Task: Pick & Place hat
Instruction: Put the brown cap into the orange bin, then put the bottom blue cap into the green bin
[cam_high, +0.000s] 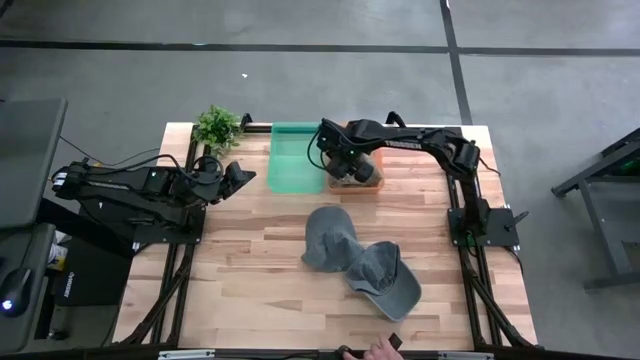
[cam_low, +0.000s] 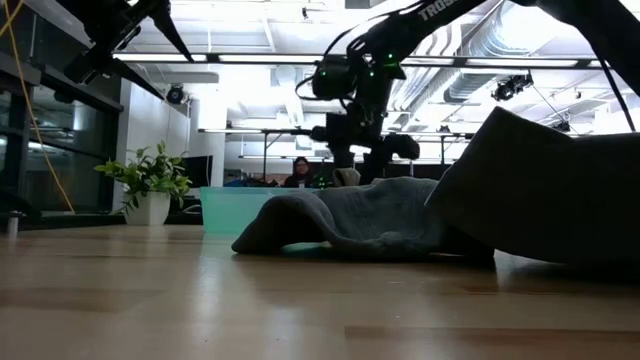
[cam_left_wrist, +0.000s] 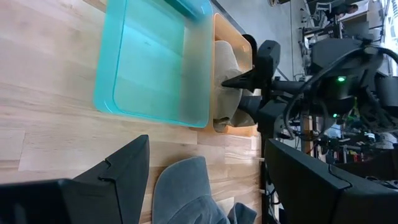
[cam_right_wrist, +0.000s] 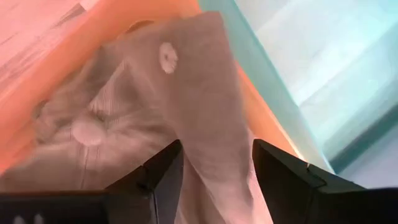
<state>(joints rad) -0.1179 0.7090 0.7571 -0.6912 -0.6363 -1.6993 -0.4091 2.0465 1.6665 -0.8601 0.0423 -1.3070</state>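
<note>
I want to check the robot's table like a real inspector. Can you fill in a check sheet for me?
Surface: wooden table, bare boards in front.
Job's things: two grey caps lying touching mid-table; a tan cap in the orange bin; the teal bin beside it holds nothing seen.
Clutter: small potted plant at the far left corner.
Grippers: right gripper over the orange bin, jaws apart above the tan cap; left gripper waits at the left, jaws open.
Cables: black cables along the left arm.
Surroundings: a person's hand at the near edge; a person seated far behind.
</note>
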